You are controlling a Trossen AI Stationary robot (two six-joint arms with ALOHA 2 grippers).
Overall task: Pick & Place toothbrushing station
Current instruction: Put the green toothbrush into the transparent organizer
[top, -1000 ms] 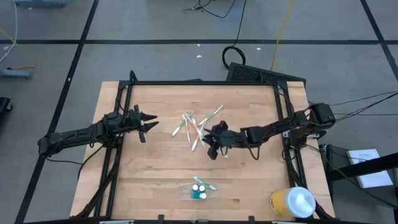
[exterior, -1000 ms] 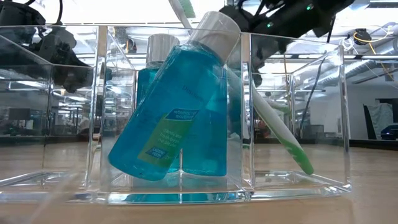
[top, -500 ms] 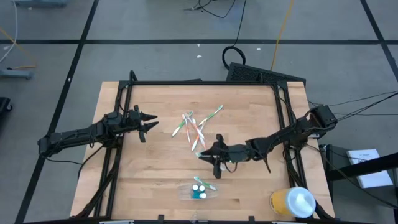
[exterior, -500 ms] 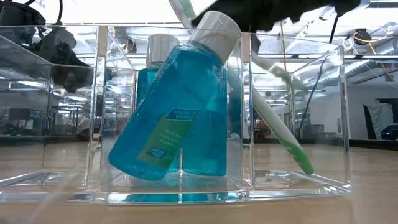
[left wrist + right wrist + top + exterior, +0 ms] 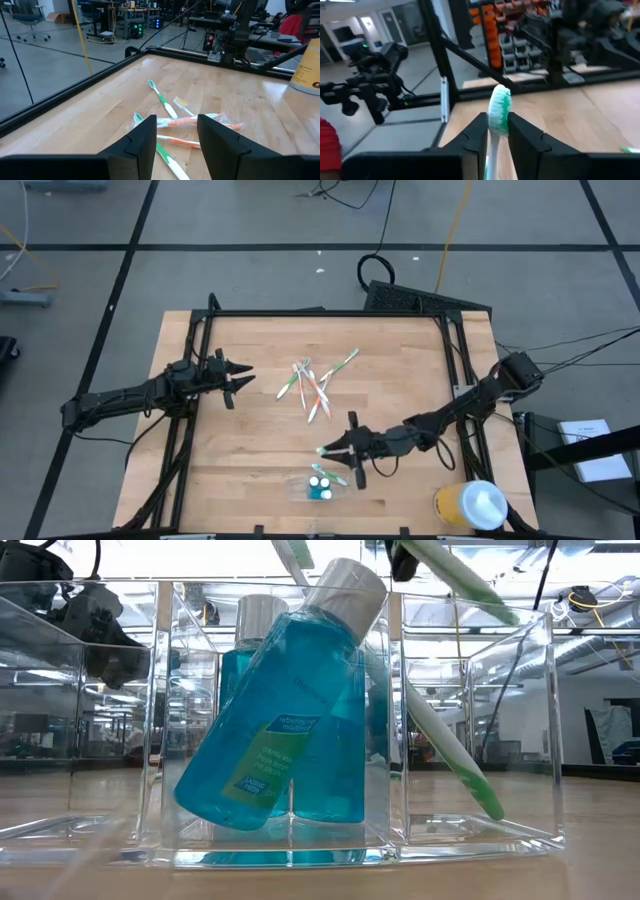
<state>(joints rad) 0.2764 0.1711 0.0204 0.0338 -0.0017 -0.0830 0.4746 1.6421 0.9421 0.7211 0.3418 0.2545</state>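
The toothbrushing station [image 5: 320,486], a see-through holder, stands near the table's front edge. It holds three blue bottles [image 5: 285,710], and a green-white toothbrush [image 5: 450,755] leans in its right compartment. My right gripper [image 5: 346,450] hovers just beyond the station, a little to its right, shut on another green-white toothbrush [image 5: 498,107]. That brush also shows slanting across the top of the low view [image 5: 455,578]. Several loose toothbrushes [image 5: 315,385] lie mid-table. My left gripper [image 5: 240,380] waits open at the left, facing them. My right gripper pinches the toothbrush between its two fingers [image 5: 476,135] just below the bristle head [image 5: 499,102], which sticks out past the fingertips. The fingers come about level from the table's right, the brush running roughly along them. The brush is lifted clear of the table and station.
A yellow cup with a white lid [image 5: 472,505] stands at the front right corner. A black frame [image 5: 320,313] borders the wooden table. Bare wood lies between the pile and the station.
My right gripper has swung from the toothbrush pile toward the table's near edge, carrying the green-white toothbrush up and clear. It has tipped from slanting down to about level. It now hovers by the station. The pile and the station stay put.
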